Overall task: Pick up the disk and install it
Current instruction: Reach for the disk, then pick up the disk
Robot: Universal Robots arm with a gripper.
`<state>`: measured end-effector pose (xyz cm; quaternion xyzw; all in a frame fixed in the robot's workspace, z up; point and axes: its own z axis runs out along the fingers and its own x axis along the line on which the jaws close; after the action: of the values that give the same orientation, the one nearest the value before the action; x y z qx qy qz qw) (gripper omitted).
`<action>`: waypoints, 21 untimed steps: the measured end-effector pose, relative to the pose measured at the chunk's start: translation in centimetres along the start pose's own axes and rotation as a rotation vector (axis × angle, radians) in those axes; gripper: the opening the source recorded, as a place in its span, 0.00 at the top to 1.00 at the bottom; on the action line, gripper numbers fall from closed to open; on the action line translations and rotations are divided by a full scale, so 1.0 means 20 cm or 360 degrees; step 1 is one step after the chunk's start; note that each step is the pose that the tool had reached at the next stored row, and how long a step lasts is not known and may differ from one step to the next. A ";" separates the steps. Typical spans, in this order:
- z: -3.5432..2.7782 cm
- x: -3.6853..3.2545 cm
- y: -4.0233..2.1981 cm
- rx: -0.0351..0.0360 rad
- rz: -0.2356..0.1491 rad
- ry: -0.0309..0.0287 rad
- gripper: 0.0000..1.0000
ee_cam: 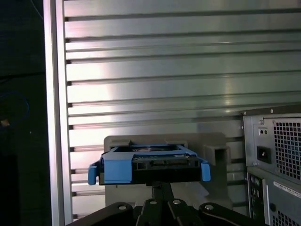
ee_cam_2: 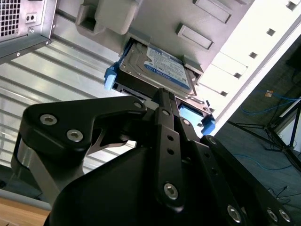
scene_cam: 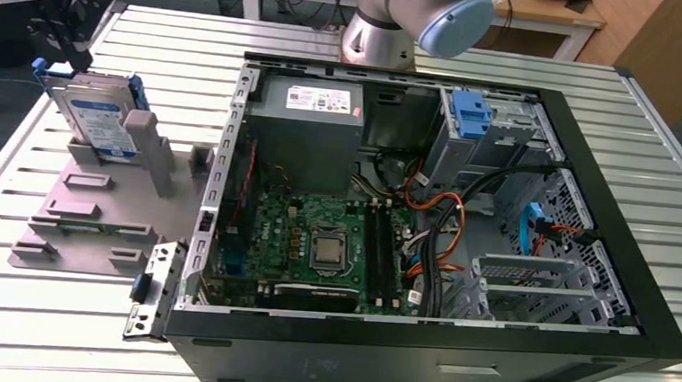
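In the exterior view the disk (scene_cam: 100,120) stands on edge in a slot of the grey holder (scene_cam: 87,218), at the view's left on the slatted table (scene_cam: 184,31), beside the open case (scene_cam: 425,364) and outside it. The gripper (scene_cam: 69,46) hangs right above the disk's upper edge; contact cannot be made out from here. Inside the case a blue bracket (scene_cam: 472,119) sits in one bay and a metal cage (scene_cam: 539,286) near the view's right looks empty, so nothing is installed yet. In the second wrist view the disk (ee_cam_2: 155,68), label up and blue rails on both sides, is seated in the holder (ee_cam_2: 160,19), and the gripper (ee_cam_2: 162,96) reaches to its near edge, at or just short of touching. Whether the jaws are spread or closed on it cannot be told, as the black linkage hides them. In the first wrist view the disk (ee_cam: 148,165) is seen end-on, level in the holder (ee_cam: 211,146), with the gripper (ee_cam: 160,186) centred right against that end and the case's rear corner (ee_cam: 273,155) off to one side. By my reading the task is at its start: the approach is done, while a firm grasp, the lift, the carry and the seating in the case all remain.
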<state>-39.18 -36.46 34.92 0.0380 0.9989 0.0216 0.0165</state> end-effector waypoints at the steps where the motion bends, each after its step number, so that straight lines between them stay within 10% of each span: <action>1: 0.005 0.003 0.003 0.0000 0.0000 -0.00003 0.89; 21: 0.042 0.026 0.023 -0.0002 -0.0044 0.00014 0.89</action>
<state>-39.63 -35.92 34.09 0.0241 0.9993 0.0219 0.0163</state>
